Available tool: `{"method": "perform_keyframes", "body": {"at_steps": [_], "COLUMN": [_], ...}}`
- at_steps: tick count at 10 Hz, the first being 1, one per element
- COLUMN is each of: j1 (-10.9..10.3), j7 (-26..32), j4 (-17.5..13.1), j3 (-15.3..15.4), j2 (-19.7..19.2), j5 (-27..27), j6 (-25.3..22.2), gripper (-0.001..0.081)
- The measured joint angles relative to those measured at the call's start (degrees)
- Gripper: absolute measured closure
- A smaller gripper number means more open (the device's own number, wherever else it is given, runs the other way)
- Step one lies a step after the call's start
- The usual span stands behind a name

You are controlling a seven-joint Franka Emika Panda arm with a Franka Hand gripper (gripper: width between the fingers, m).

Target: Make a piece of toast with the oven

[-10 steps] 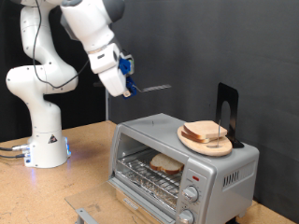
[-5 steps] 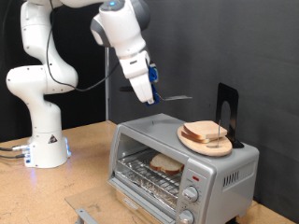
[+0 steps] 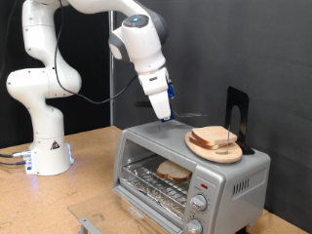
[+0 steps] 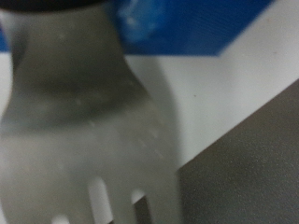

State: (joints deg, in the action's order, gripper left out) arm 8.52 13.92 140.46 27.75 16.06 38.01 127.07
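The silver toaster oven (image 3: 246,175) stands at the exterior view's lower right. One slice of toast (image 3: 174,173) lies on the wire rack inside it. More slices of bread (image 3: 213,136) lie on a round wooden plate (image 3: 199,150) on the oven's roof. My gripper (image 3: 165,107) hangs just above the roof's left part and is shut on a metal spatula (image 3: 187,117), whose blade reaches toward the plate. The wrist view is filled by the spatula (image 4: 84,140) close up, with a blue finger pad (image 4: 187,23) behind it.
A black upright stand (image 3: 235,112) sits on the oven roof behind the plate. The oven's round knobs (image 3: 200,203) are at its front right. The arm's white base (image 3: 47,146) stands on the wooden table at the exterior view's left.
The gripper with the spatula has swung toward the exterior view's right and come down, from high above the table to just over the oven roof near the plate.
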Motion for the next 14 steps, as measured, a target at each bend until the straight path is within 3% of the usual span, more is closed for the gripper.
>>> {"method": "perform_keyframes", "body": {"at_steps": [1,2,3,4,8,12,14], "j1": [0.00,0.00,0.00,0.00,-0.01,0.37,0.35], "j7": [-0.09,-0.20,-0.32,-0.35,2.64,8.15,8.36], "j4": [0.02,0.04,0.04,0.04,-0.15,-0.07,0.28], "j3": [0.38,0.63,0.80,0.85,-0.26,-5.47,-5.37], "j2": [-0.73,-1.35,-1.73,-2.05,-1.40,4.67,4.53], "j5": [-0.06,-0.16,-0.25,-0.28,3.16,5.66,6.26], "j6": [0.64,1.25,1.64,1.89,2.24,-5.16,-5.54], "gripper": [0.0348,0.0348,0.0159,0.0051,0.0000,-0.0002,-0.0002]}}
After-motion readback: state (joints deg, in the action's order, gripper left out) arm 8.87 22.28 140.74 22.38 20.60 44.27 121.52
